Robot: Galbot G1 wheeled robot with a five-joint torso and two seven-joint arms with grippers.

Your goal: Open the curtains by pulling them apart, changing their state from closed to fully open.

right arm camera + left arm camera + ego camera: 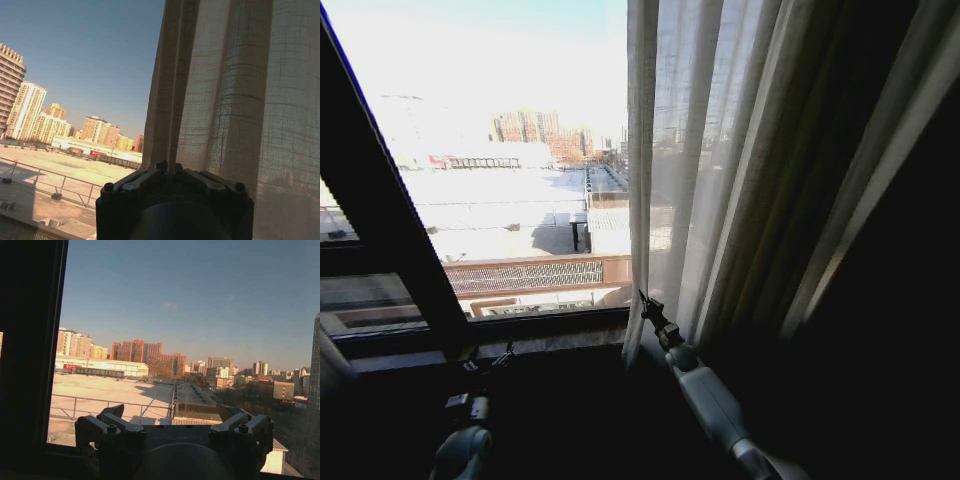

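The curtain (720, 180) hangs in sheer white pleats over the right half of the window, its free edge near the middle and its far-right folds dark. My right gripper (645, 303) reaches up from the lower right to that edge, low down near the sill. In the right wrist view the right gripper (169, 167) is shut on the curtain (235, 100) edge, with the fabric rising straight out of the closed fingers. My left gripper (488, 355) sits low at the left by the sill. In the left wrist view the left gripper (175, 417) is open, holds nothing and faces bare glass.
A dark slanted window frame bar (390, 230) crosses the left side, and the dark frame (30, 355) stands beside the left gripper. The window sill (540, 325) runs below the glass. Rooftops and city buildings lie outside. Everything below the sill is in deep shadow.
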